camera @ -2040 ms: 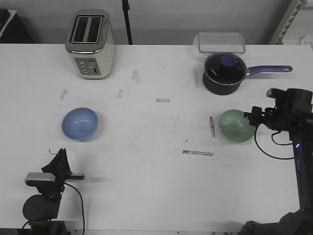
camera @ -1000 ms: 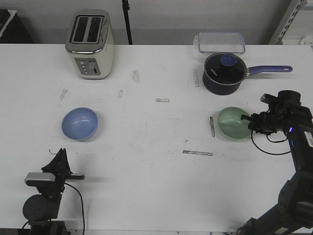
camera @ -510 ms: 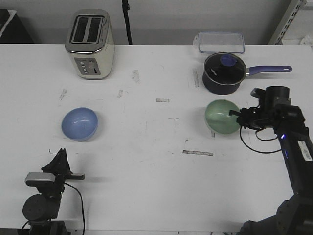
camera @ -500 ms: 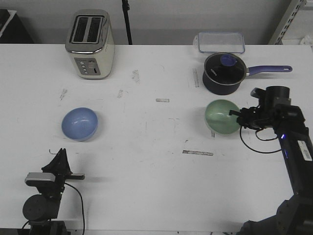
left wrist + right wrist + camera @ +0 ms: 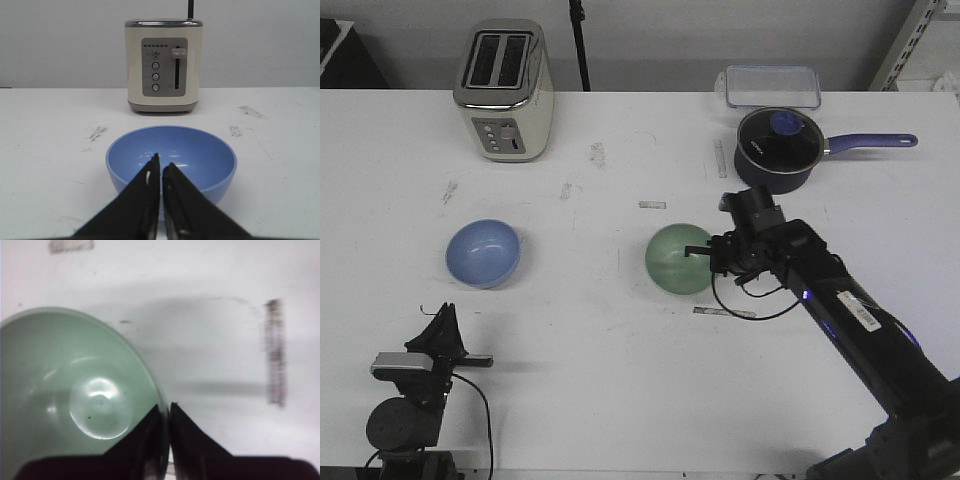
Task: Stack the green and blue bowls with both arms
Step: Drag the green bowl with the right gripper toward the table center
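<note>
- The right hand (image 5: pixel 703 252) pinches the rim of the green bowl (image 5: pixel 679 260), one finger inside the bowl and one outside, as the right wrist view shows with the fingers (image 5: pixel 152 432) closed tight on the edge.
- The green bowl sits near the middle of the tabletop (image 5: pixel 620 380), with its opening tipped toward the front camera; whether it rests on the surface or is lifted cannot be told.
- The right arm (image 5: pixel 840 310) reaches in from the near right corner, across to the bowl's right side.
- The blue bowl (image 5: pixel 483 252) stands upright on the left part of the tabletop, well apart from the green one.
- The left hand (image 5: pixel 160 172) is narrow, its fingers almost touching and holding nothing; in the left wrist view the tips point at the blue bowl's near wall.
- A cream toaster (image 5: pixel 505 90) stands beyond the blue bowl at the far left.
- A dark pot (image 5: pixel 778 148) with a purple handle stands at the far right, a clear lidded container (image 5: pixel 772 85) just behind it.
</note>
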